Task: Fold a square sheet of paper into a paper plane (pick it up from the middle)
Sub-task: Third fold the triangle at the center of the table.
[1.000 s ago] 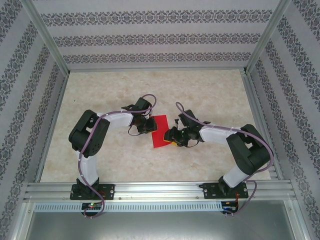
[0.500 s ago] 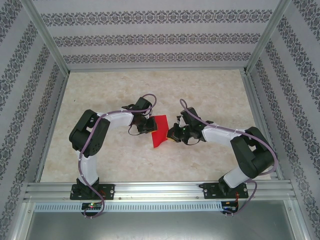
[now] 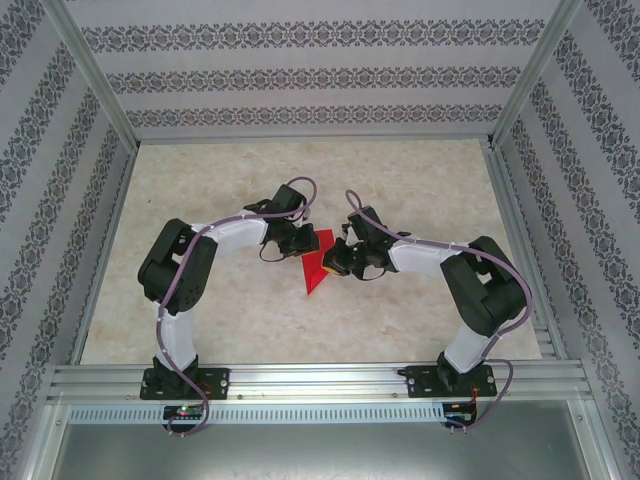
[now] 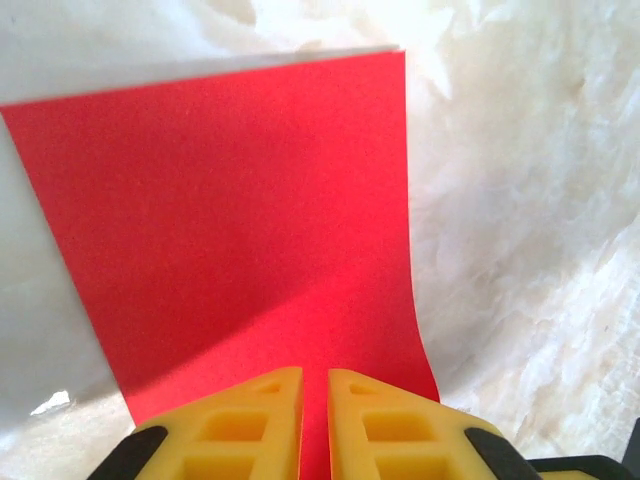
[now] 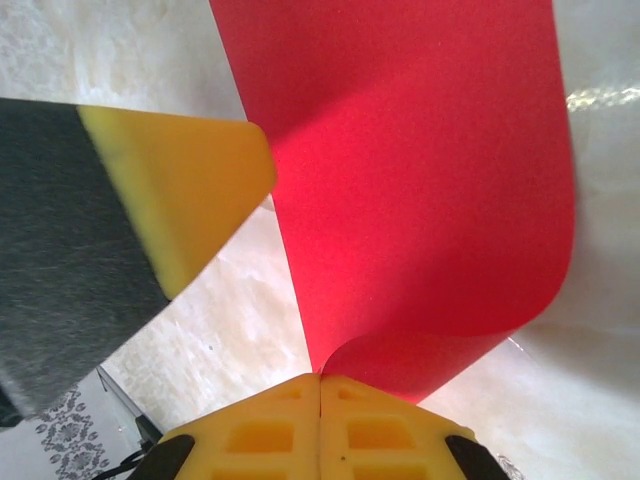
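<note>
Top view: we log the square sheet of paper [image 3: 316, 272] near the middle of the table [image 3: 420, 190]. It shows as a narrow red wedge, pinched between the left gripper [image 3: 300, 246] and the right gripper [image 3: 336, 262]. Left wrist view: the left gripper [image 4: 315, 425] is slightly open at the sheet's near edge, and the red spreads flat beyond. Right wrist view: the right gripper [image 5: 320, 430] is clamped on an edge and the sheet bows upward in a curl, with one of the left gripper's fingers [image 5: 185, 190] just beside it. Step, as we judge it: the first fold is in hand. The next move calls for matching the edges and pressing the bend into a crease.
</note>
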Tool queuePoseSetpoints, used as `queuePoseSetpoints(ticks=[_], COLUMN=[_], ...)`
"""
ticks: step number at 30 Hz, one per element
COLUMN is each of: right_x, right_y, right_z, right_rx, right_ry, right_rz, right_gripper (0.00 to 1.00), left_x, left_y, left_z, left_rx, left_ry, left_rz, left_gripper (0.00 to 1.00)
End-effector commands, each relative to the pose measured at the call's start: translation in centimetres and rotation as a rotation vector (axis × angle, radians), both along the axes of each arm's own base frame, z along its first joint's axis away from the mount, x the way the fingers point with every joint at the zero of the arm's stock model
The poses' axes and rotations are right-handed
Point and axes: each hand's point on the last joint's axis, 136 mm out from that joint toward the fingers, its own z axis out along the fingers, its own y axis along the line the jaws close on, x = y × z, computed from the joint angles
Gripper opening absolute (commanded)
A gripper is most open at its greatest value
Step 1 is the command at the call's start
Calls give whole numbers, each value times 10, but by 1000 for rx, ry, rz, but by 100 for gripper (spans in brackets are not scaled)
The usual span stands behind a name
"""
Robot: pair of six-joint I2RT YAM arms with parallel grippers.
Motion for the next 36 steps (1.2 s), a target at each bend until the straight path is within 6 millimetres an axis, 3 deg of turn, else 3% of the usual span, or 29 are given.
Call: queuePoseSetpoints(ticks=[1,11,19,36], right_x=[9,14,13,23], right_y=[7,15,24,23], right_z=[4,1,-6,-18], right_rx=[-7,-17,-44,-82], right_ry=[-33,-42,-42,-34], right_rz=[3,25,70,34], right_gripper=[6,6,6,6], left_x=[7,5,1,1], left_y=[13,23,25,25], left_z=[1,-28,-32,-33], left_rx=[43,114,123,119], left_ry=[-17,40,49,57], left_rz=[11,22,21,20], left_gripper=[15,13,12,12])
